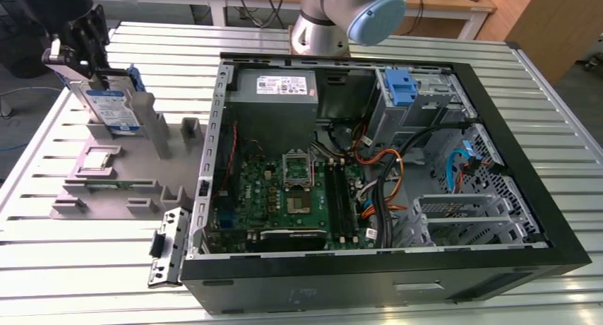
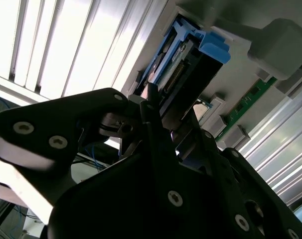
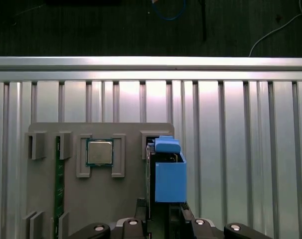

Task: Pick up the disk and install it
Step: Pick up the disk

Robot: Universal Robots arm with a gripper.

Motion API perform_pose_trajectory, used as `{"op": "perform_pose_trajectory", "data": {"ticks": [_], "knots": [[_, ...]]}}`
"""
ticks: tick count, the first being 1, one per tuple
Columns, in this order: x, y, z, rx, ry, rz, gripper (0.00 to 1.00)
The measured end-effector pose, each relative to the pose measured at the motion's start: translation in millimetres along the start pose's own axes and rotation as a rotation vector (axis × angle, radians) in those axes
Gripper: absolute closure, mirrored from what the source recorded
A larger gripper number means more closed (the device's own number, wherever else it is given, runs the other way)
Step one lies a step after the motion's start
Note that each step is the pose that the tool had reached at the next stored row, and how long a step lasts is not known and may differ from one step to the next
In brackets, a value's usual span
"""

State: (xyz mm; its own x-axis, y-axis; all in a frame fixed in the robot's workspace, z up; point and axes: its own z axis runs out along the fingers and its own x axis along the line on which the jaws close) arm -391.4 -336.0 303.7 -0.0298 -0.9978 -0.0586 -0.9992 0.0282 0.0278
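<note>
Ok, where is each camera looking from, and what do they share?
Exterior view: high, off the arm, looking down on the table, the open computer case and the gripper.
First wrist view: on the wrist, looking straight down past the gripper onto the disk in its grey fixture.
Second wrist view: on the wrist, looking slantwise along the gripper's body at the disk.
Shared: disk, fixture, gripper.

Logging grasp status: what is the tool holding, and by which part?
Cannot tell. The tool is at the upper edge of the disk, upright in its grey holder.
</note>
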Motion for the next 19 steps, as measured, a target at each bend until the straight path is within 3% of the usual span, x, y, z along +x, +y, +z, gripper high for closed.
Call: {"op": "perform_pose_trajectory", "data": {"ticks": [6, 15, 19], "knots": [[0.0, 0.0, 0.0, 0.0002, 0.0054, 0.000, 0.65], [0.0, 0.0, -0.1, 0.0002, 0.0065, 0.000, 0.65], [-0.2, 0.1, -3.8, 0.0003, 0.0073, 0.000, 0.65]]}}
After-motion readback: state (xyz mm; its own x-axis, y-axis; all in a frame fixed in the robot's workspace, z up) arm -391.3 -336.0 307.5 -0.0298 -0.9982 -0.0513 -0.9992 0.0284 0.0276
